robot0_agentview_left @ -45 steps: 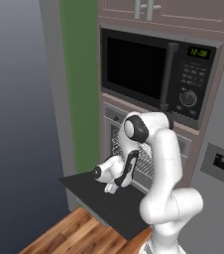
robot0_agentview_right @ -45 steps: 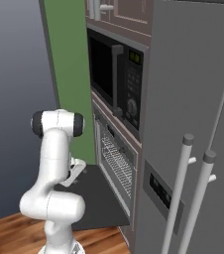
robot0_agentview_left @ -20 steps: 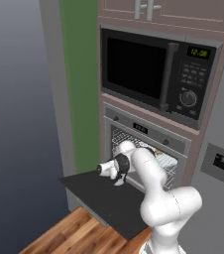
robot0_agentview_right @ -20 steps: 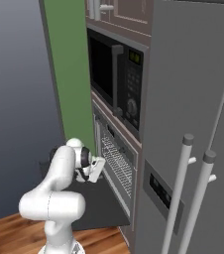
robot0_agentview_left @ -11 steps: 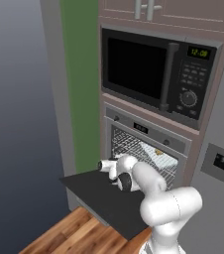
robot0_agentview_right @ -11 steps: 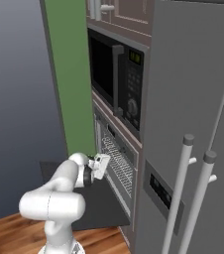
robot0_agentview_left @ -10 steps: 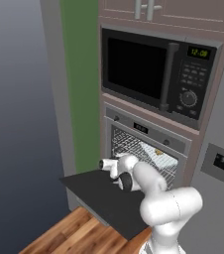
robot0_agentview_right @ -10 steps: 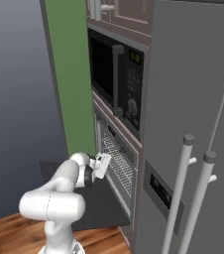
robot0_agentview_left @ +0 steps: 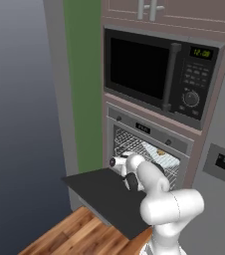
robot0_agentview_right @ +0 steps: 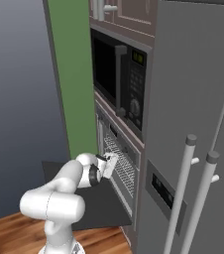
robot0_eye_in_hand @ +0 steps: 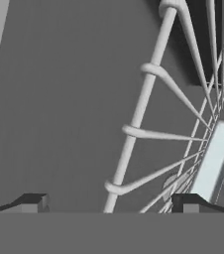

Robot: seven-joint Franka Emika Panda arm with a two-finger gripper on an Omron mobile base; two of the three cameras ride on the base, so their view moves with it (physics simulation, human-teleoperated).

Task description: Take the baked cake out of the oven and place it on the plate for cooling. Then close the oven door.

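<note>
The oven stands open, its oven door folded down flat as a dark panel. On the wire rack lies a pale tray with the small yellow-orange baked cake on it. My gripper is open at the left side of the oven mouth, just above the door's hinge edge, well left of the cake. In the hand view, the gripper holds nothing; the rack's front wire runs between the fingertips, and the tray lies to the right. The plate is out of view.
A black microwave sits right above the oven. The grey fridge with two bar handles stands to the right. A green wall panel borders the oven on the left. My bent arm hangs over the lowered door.
The arm has folded lower and the hand has slid forward to the oven mouth. The jaws stay wide apart.
</note>
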